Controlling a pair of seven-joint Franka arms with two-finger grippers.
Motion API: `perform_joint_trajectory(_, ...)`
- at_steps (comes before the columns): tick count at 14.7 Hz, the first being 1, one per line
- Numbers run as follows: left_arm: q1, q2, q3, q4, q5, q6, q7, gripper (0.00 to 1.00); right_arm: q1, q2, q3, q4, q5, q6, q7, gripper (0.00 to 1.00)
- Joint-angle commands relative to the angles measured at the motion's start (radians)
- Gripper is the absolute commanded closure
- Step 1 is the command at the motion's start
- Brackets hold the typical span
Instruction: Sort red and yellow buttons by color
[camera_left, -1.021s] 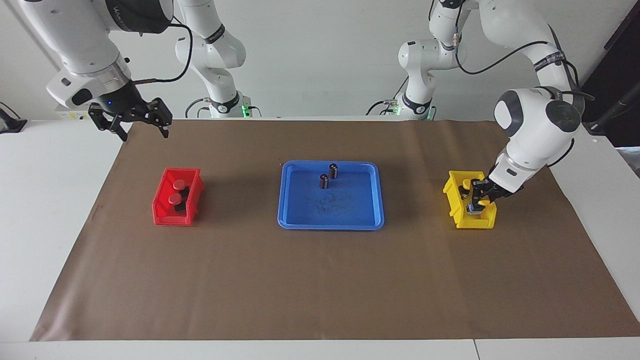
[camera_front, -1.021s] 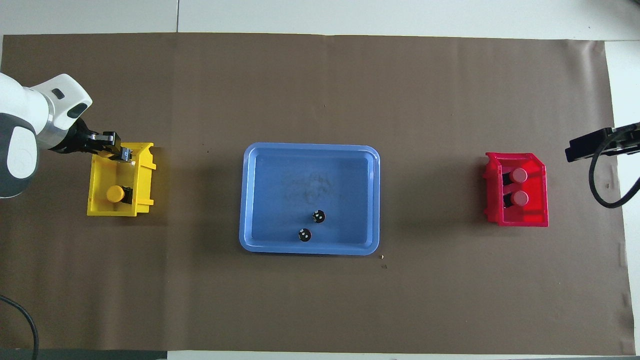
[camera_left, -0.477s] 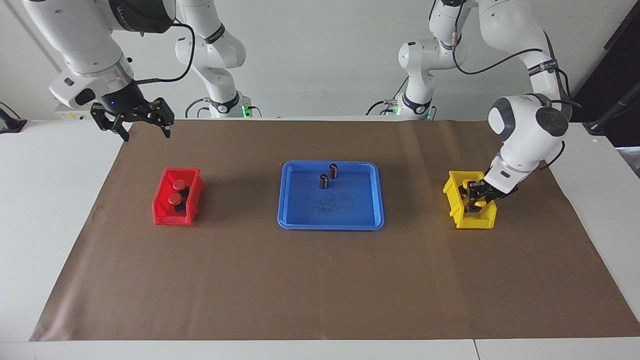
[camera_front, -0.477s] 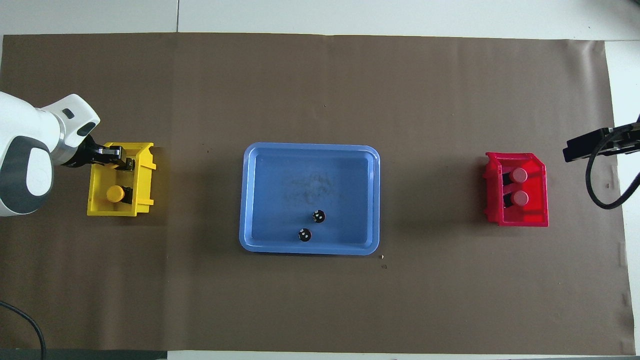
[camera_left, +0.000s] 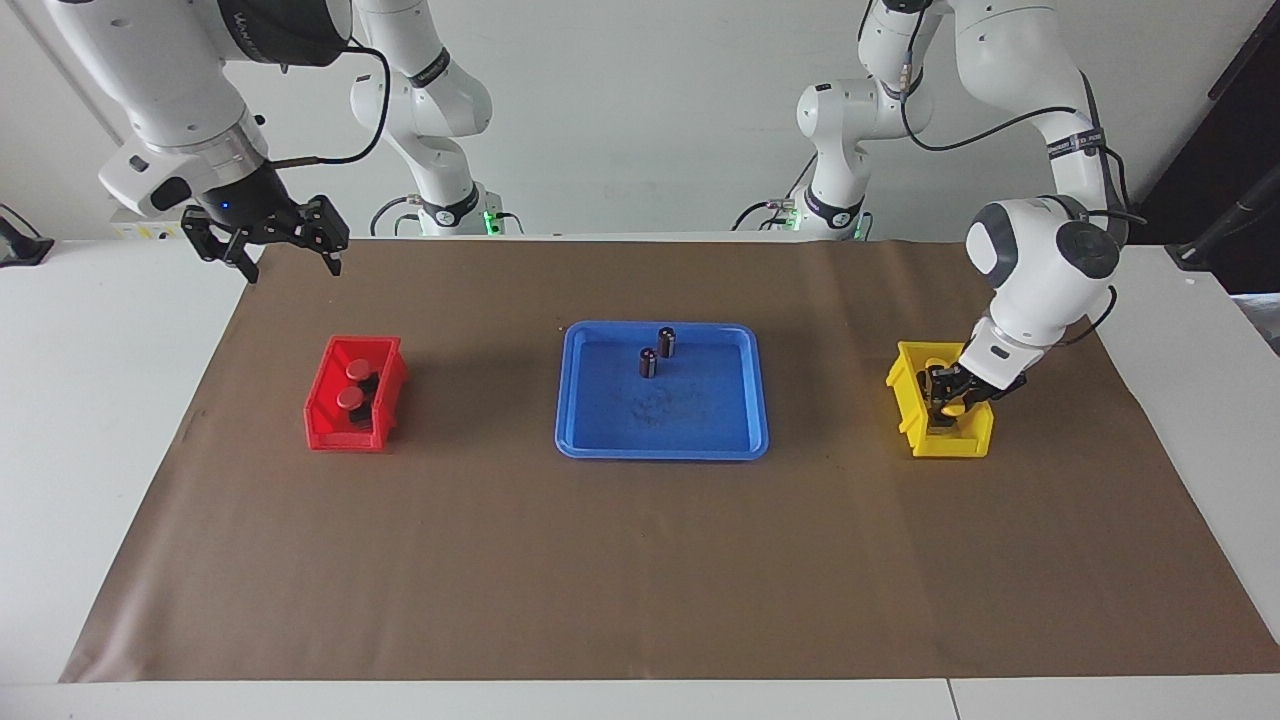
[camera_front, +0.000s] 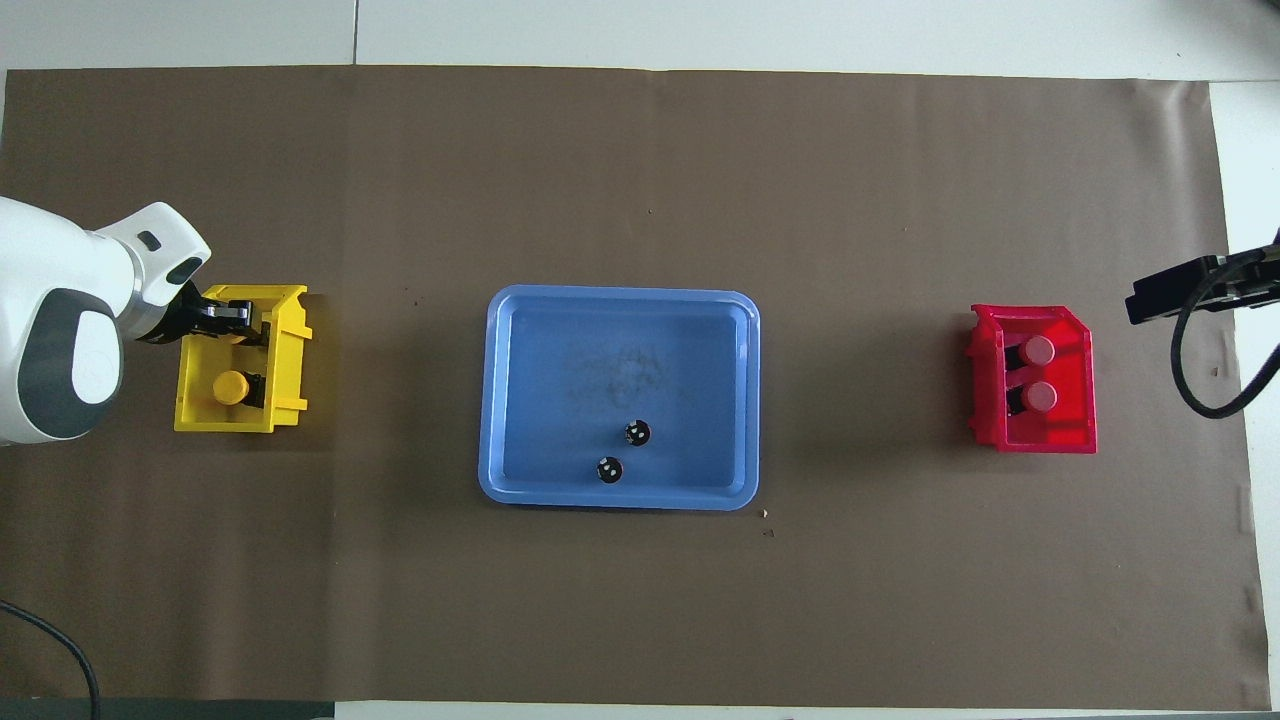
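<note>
Two red buttons (camera_left: 356, 369) (camera_left: 349, 398) sit in the red bin (camera_left: 325, 420) toward the right arm's end; they also show in the overhead view (camera_front: 1038, 350) (camera_front: 1040, 397). One yellow button (camera_front: 230, 387) lies in the yellow bin (camera_front: 290, 370). My left gripper (camera_left: 945, 405) is down inside the yellow bin (camera_left: 905, 395), letting go of the other yellow button (camera_left: 953, 408). In the overhead view the left gripper (camera_front: 235, 318) hides that button. My right gripper (camera_left: 265, 240) waits open and empty in the air over the mat's edge, by the red bin.
A blue tray (camera_left: 660, 447) lies at the middle of the brown mat, with two dark capless cylinders (camera_left: 666, 342) (camera_left: 648, 362) standing in its part nearer the robots. The tray (camera_front: 620, 500) and cylinders (camera_front: 637, 433) (camera_front: 609, 469) also show from overhead.
My left gripper has sunk deeper into the yellow bin with the yellow button and shifted slightly toward the robots. The right gripper has hardly moved.
</note>
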Motion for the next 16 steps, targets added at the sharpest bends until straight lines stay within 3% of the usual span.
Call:
perform_joint_trajectory(1, 0.008, -0.026, -0.005, 0.065, -0.001, -0.094, 0.017, 0.30, -0.004, -0.001, 0.006, 0.013, -0.010, -0.023, 0.009, 0.00)
perform_joint_trajectory(3, 0.005, -0.022, -0.005, 0.165, 0.001, -0.205, 0.017, 0.17, -0.004, -0.001, 0.006, 0.013, -0.010, -0.023, 0.009, 0.00)
perform_joint_trajectory(4, 0.002, -0.022, -0.005, 0.212, 0.001, -0.257, 0.018, 0.04, -0.004, -0.001, 0.008, 0.013, -0.009, -0.023, 0.009, 0.00)
perform_joint_trajectory(5, 0.002, -0.025, -0.005, 0.252, 0.001, -0.298, 0.017, 0.00, -0.004, -0.001, 0.008, 0.013, -0.008, -0.023, 0.009, 0.00)
perform_joint_trajectory(12, -0.025, -0.060, -0.020, 0.553, -0.001, -0.677, 0.006, 0.00, -0.004, -0.001, 0.008, 0.013, -0.010, -0.023, 0.010, 0.00)
perform_joint_trajectory(16, -0.025, -0.100, -0.023, 0.566, -0.004, -0.725, 0.009, 0.00, -0.004, -0.001, 0.008, 0.013, -0.010, -0.023, 0.010, 0.00)
